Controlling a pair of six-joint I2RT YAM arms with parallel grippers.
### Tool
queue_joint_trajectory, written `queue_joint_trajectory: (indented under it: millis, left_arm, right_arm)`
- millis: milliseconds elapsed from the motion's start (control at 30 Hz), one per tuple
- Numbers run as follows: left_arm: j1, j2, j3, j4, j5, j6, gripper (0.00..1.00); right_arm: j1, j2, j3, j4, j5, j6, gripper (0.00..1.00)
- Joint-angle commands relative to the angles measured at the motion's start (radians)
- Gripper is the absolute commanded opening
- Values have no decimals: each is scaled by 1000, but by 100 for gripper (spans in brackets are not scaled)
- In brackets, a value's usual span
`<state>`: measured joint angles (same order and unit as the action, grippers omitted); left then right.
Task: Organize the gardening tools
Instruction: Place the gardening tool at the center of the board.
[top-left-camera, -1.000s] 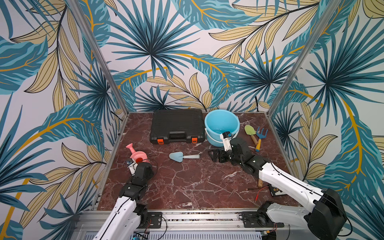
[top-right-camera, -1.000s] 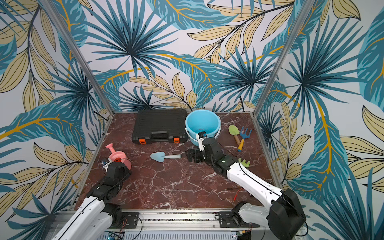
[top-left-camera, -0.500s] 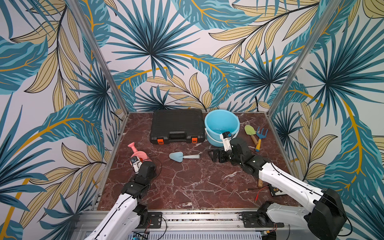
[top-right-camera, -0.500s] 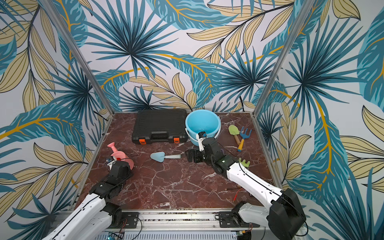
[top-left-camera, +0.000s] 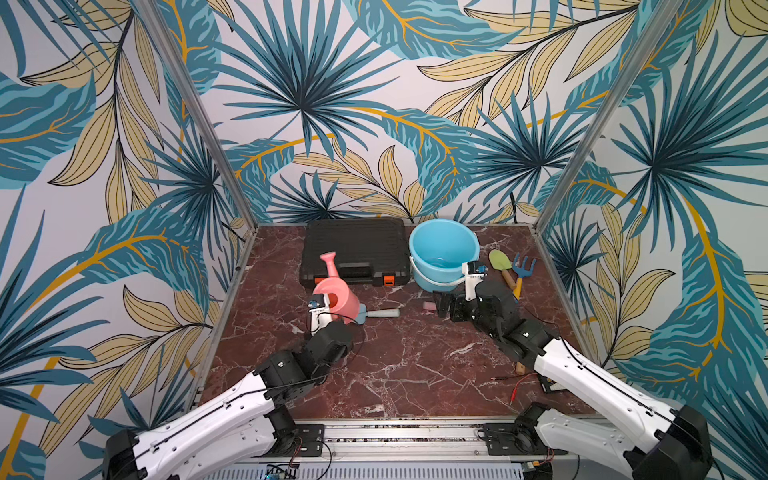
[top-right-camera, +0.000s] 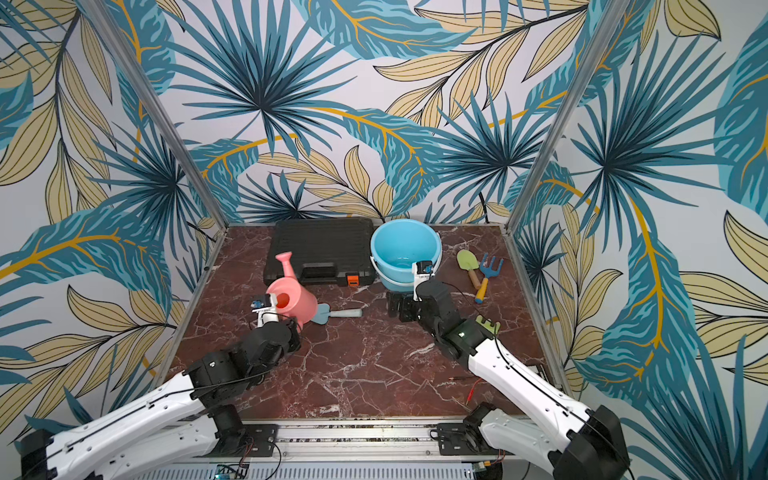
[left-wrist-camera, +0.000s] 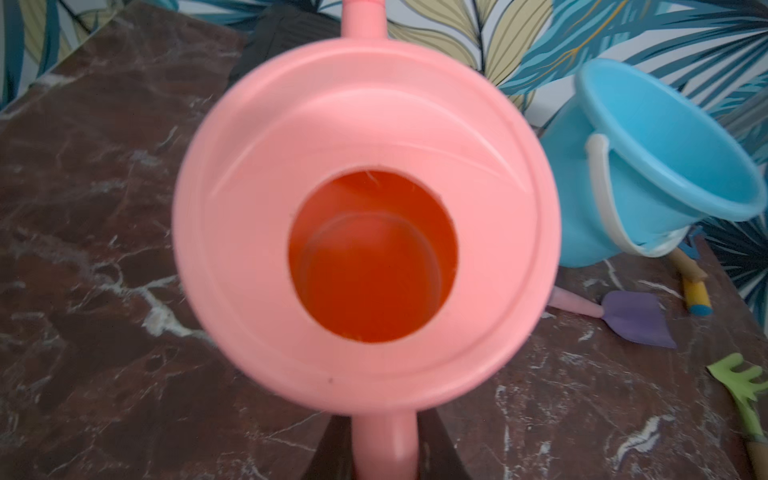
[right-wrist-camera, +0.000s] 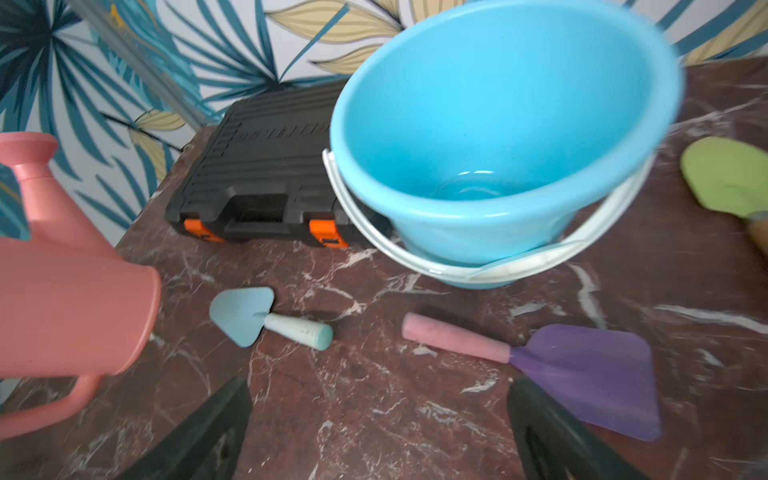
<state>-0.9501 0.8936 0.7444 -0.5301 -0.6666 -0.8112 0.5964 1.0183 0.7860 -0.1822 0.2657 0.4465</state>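
Note:
My left gripper (left-wrist-camera: 384, 451) is shut on the handle of the pink watering can (top-left-camera: 336, 297), which hangs upright above the floor, left of centre. Just right of the can lies the pale blue trowel (top-left-camera: 380, 312). My right gripper (right-wrist-camera: 378, 415) stands open high over the floor in front of the blue bucket (top-left-camera: 432, 279), with nothing between its fingers. The purple pink-handled shovel (right-wrist-camera: 582, 365) lies just beyond its fingertips. The green trowel (top-left-camera: 498, 262) and blue fork-rake (top-left-camera: 524, 266) lie right of the bucket. The green rake (top-right-camera: 488, 325) shows beside the right arm.
A big black case (top-left-camera: 353, 249) with orange latches stands at the back, touching the bucket's left side. Patterned walls with metal posts close in the marble floor on three sides. Loose red and black wires (top-left-camera: 515, 380) lie near the front right.
My left gripper has shut on the watering can's handle, lifted it and carried it right, towards the pale blue trowel. The right arm has moved only a little.

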Motion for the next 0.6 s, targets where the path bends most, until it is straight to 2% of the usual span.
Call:
queue_joint_trajectory:
  millis: [0,267,367,567]
  left_arm:
    - [-89,145,154,74,-89,81,0]
    - [-186,503,513,187,3,232,0]
    - [-205,595,634,200,41,280,0]
    - [-217,786,812,257,112,369,2]
  right_arm:
    - [3,-75,-36,-75,260,34,100]
    - [3,-338,-94,-177,636,83,99]
    - [2,-399,-110,-180,669,80,99]
    - [1,-426,-106,-203,705,97,99]
